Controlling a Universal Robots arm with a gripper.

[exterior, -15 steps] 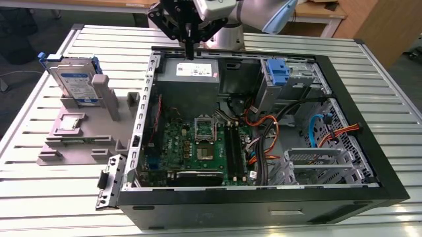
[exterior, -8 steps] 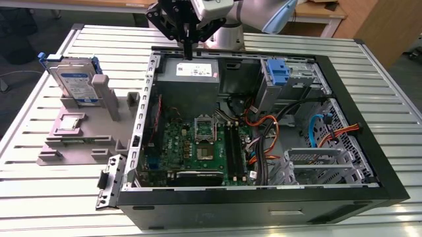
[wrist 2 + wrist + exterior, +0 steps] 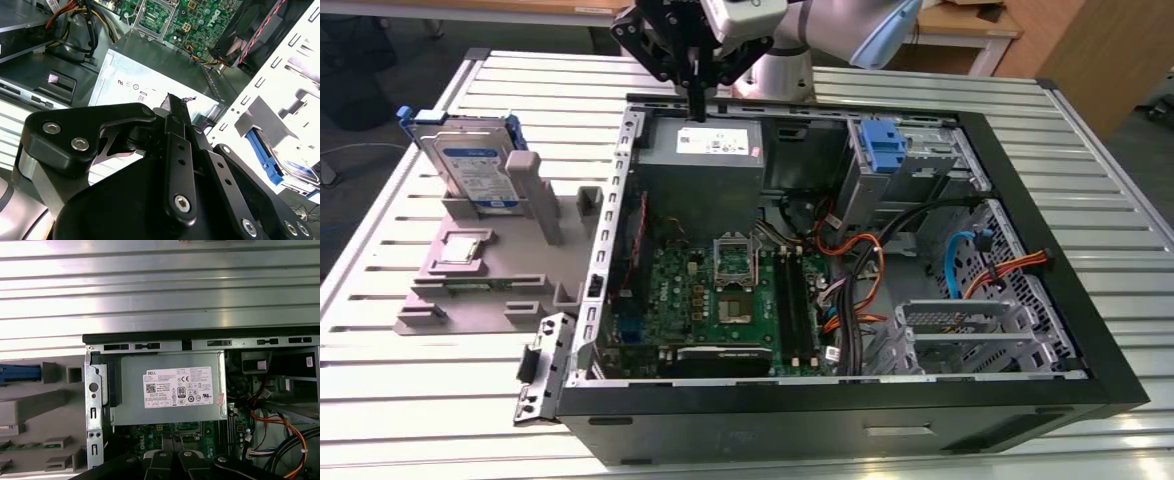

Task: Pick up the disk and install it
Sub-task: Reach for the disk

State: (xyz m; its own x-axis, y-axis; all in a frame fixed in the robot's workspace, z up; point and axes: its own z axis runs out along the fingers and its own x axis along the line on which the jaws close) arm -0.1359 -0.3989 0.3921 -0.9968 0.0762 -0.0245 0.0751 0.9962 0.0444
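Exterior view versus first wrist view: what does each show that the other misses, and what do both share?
Exterior view: the disk upright in its grey fixture, label showing, and the shut hand by the power supply. First wrist view: the power supply's white sticker face-on. Both: power supply, motherboard, slatted table.

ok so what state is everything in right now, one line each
disk: standing upright in the grey holder, outside the case, not gripped
pincer: shut, holding nothing, over the power supply box
computer case: lying flat, side panel off, interior exposed
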